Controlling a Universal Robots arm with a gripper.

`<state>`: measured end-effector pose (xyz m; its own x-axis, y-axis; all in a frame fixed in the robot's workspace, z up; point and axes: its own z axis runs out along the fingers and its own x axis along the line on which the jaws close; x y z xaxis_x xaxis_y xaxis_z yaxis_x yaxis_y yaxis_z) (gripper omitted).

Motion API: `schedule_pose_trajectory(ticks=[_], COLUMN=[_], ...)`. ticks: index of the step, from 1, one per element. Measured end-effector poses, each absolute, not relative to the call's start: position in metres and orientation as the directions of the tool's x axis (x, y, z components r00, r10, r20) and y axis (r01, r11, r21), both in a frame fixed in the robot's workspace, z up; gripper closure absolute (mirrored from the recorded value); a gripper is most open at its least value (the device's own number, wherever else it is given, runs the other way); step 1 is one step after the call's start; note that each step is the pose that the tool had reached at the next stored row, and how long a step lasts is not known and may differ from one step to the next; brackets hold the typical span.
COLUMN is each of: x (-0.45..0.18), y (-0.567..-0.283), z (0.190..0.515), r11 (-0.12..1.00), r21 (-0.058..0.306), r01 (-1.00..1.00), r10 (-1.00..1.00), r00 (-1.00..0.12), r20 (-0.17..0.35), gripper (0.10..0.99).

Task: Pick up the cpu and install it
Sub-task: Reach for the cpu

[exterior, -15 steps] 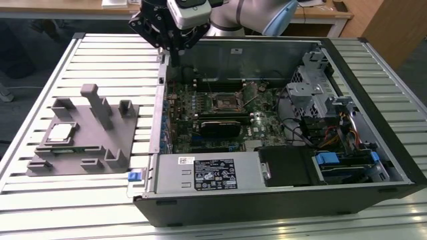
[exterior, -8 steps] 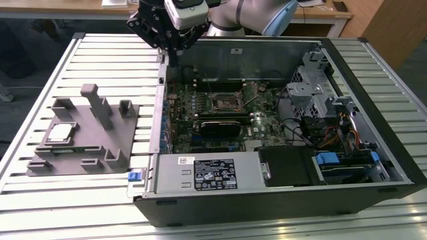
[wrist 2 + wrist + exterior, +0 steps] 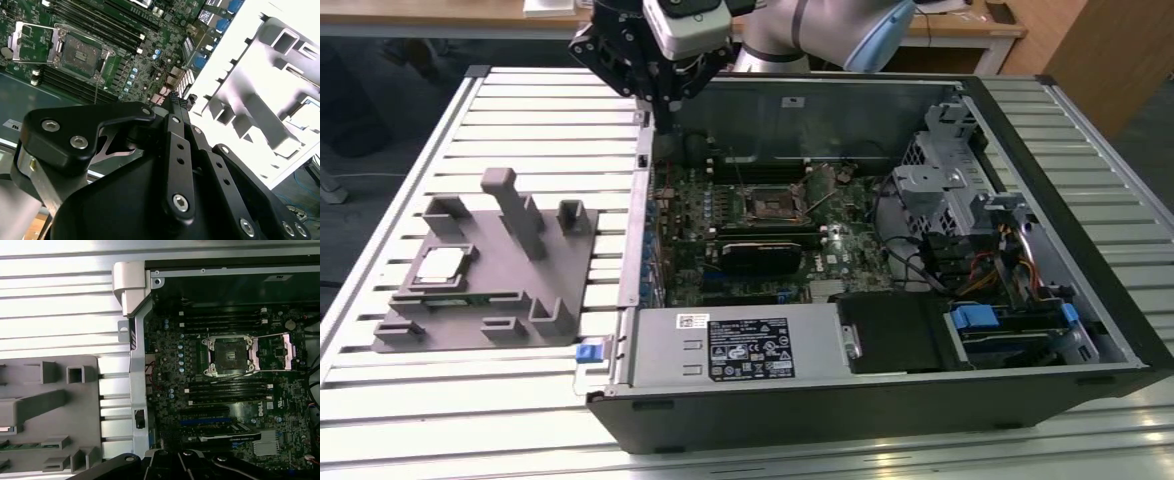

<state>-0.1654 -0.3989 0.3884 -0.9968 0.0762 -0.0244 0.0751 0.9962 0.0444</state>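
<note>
The cpu (image 3: 440,265), a small square chip with a pale metal top, lies flat in a pocket of the grey fixture (image 3: 494,300) on the exterior view's left. My gripper (image 3: 663,108) hangs high over the rear corner of the computer case's side wall, well away from the cpu. Its two black fingers (image 3: 176,145) meet at the tip with nothing between them. The motherboard socket (image 3: 771,205) sits inside the case. It stands open in both wrist views (image 3: 230,355) (image 3: 82,50), its metal frame (image 3: 276,352) flipped aside.
The open computer case (image 3: 881,395) lies on a slatted metal table (image 3: 520,110). Its raised side wall (image 3: 137,365) stands between the fixture and the motherboard. Drive bays and cables (image 3: 987,250) crowd the exterior view's right. A tall grey post rises from the fixture.
</note>
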Motion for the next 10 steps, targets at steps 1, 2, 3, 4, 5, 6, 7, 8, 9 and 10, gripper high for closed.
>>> schedule_pose_trajectory(ticks=[1,2,3,4,5,6,7,8,9,10], x=[-0.1657,-0.1662,-0.1666,-0.1671,-0.1674,-0.1678,-0.1682,-0.1686,-0.1689,-0.1692], y=[-0.3989,-0.3989,-0.3989,-0.3989,-0.3989,-0.3989,-0.3989,-0.3989,-0.3989,-0.3989], z=[0.3884,0.3883,0.3883,0.3882,0.3882,0.3881,0.3881,0.3881,0.388,0.3879], r11=[0.996,0.996,0.996,0.996,0.996,0.996,0.996,0.996,0.996,0.996], r21=[0.044,0.044,0.044,0.044,0.044,0.044,0.044,0.044,0.044,0.044], r01=[0.075,0.075,0.075,0.075,0.075,0.075,0.075,0.075,0.075,0.075], r10=[0.076,0.076,0.076,0.076,0.076,0.076,0.076,0.076,0.076,0.076], r00=[-0.997,-0.997,-0.997,-0.997,-0.997,-0.997,-0.997,-0.997,-0.997,-0.997], r20=[-0.024,-0.024,-0.024,-0.024,-0.024,-0.024,-0.024,-0.024,-0.024,-0.024], gripper=[0.98,0.98,0.98,0.98,0.98,0.98,0.98,0.98,0.98,0.98])
